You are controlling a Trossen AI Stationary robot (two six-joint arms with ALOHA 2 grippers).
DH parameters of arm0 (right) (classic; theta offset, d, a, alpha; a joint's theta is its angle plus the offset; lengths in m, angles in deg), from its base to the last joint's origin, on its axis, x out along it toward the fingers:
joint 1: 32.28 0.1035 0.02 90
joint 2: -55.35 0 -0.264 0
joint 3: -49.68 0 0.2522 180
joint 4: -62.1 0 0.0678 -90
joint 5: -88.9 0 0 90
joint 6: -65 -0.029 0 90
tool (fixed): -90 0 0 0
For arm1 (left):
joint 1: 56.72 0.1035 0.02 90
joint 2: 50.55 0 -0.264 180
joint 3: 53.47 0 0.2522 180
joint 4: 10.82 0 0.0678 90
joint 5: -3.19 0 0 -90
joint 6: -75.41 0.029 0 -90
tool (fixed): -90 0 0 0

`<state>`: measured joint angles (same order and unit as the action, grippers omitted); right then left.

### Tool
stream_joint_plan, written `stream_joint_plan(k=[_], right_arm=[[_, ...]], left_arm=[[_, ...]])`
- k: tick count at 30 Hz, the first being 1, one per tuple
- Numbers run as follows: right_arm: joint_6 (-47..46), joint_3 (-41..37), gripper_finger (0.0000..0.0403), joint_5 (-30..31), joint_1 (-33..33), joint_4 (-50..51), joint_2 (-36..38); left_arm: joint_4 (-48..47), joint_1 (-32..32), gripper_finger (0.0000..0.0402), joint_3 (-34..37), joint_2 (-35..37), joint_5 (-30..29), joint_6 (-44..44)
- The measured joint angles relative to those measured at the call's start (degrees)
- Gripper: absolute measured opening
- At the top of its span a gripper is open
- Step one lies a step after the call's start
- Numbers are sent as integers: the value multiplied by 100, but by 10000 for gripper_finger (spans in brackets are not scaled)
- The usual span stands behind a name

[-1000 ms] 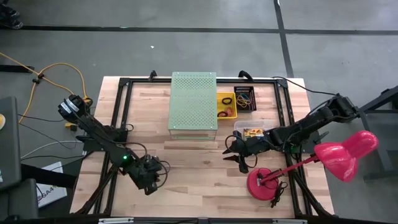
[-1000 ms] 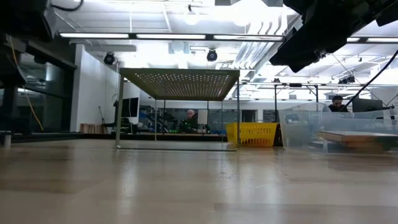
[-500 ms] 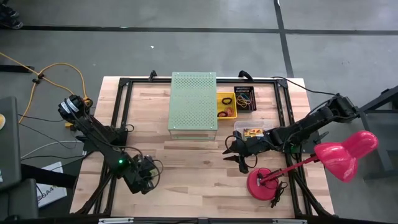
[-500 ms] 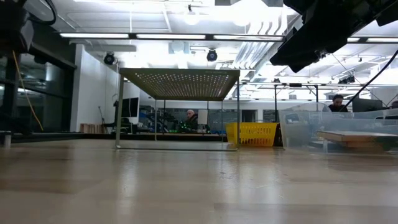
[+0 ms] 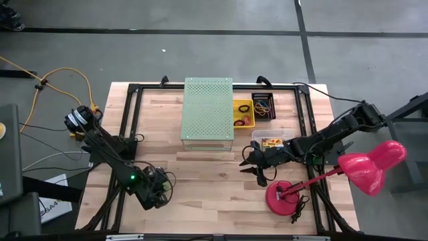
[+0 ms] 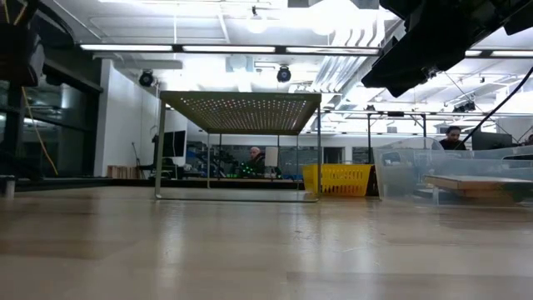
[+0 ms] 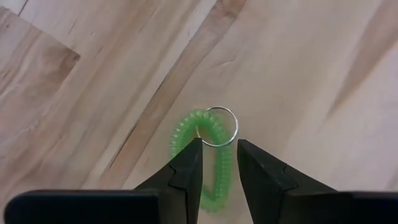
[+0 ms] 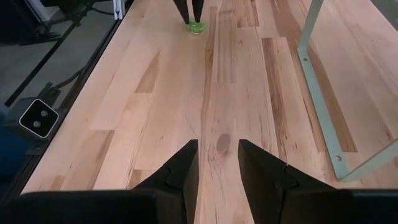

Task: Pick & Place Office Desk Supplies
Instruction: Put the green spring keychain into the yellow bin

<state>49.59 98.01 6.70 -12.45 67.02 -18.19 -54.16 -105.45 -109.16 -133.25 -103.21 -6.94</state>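
Observation:
A green coiled elastic band loop [image 7: 186, 127] with a small metal ring [image 7: 219, 126] lies flat on the wooden table near its front left. My left gripper [image 7: 219, 146] points steeply down over it, open. One finger stands over the loop's middle, the other outside it, with one side of the loop [image 7: 222, 168] in the gap. The right wrist view shows this from afar, the loop [image 8: 197, 27] under the left fingers. My right gripper [image 5: 253, 167] hangs open over bare wood at mid-right, holding nothing. More bands lie in a yellow tray [image 5: 243, 114] and a black tray [image 5: 263, 106]. My left gripper has its fingers on either side of one side of the green loop [image 7: 222, 168], coming from above. Whether the fingertips touch it, I cannot tell. The loop lies flat on the table.
A large pale-green perforated box [image 5: 208, 110] stands at the far middle. A clear container holding a crayon box [image 5: 271, 142] sits beside my right arm. A pink desk lamp [image 5: 371, 164] has its round base [image 5: 286, 197] at the near right. Bare wood lies between the arms.
My left gripper has gone a little toward the table's left edge and down, and its wrist has rolled. Its finger gap looks the same.

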Motion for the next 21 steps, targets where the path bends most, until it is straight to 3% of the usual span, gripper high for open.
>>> stream_joint_plan(k=[21], right_arm=[[-1,-2,100,0,1,0,0]], left_arm=[[89,-2,93,-7,-415,-2,-126]])
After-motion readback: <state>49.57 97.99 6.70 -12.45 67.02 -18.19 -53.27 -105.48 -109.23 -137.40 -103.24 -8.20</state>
